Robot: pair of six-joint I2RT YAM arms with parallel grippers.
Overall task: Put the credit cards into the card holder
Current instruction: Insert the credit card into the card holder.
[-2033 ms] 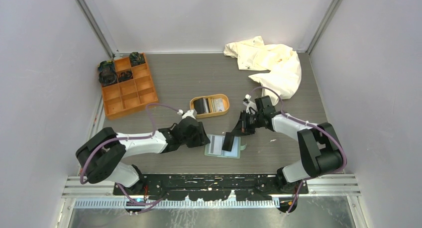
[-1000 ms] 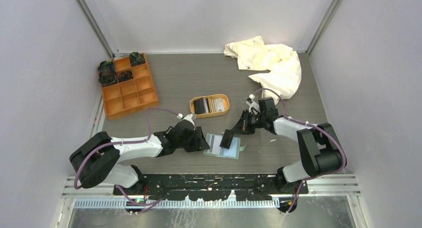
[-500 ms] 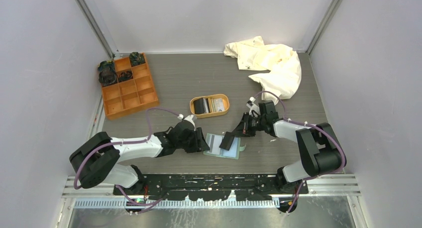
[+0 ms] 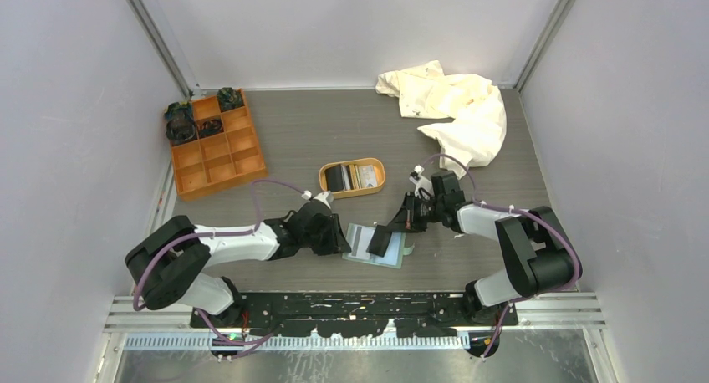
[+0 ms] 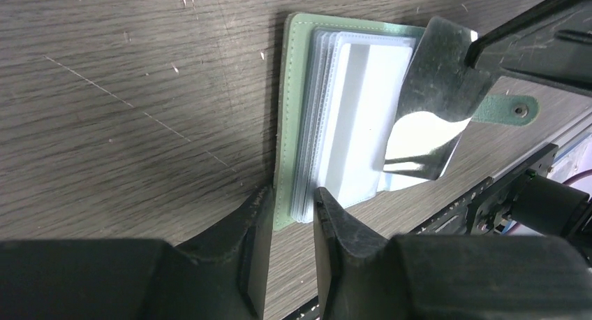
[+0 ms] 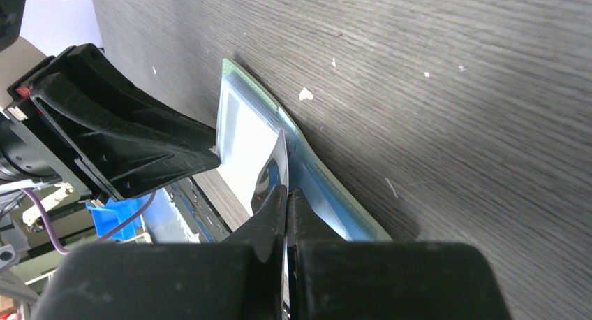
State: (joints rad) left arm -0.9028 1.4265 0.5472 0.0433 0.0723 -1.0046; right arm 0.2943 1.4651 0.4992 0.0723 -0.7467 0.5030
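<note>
Since a moment ago the left claw has narrowed, closing on the near corner of the open card holder on the desk. The right claw has lowered its clamped black card, tilted lengthwise toward the sleeves.

Orange compartment box far left; cream cloth far right, crumpled.

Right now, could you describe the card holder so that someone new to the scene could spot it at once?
On the table, look between the left gripper and the right gripper, near the arms' bases. The card holder lies open and flat there. Unlike the tan tray behind it, it is sage green with clear sleeves and a snap tab.
</note>
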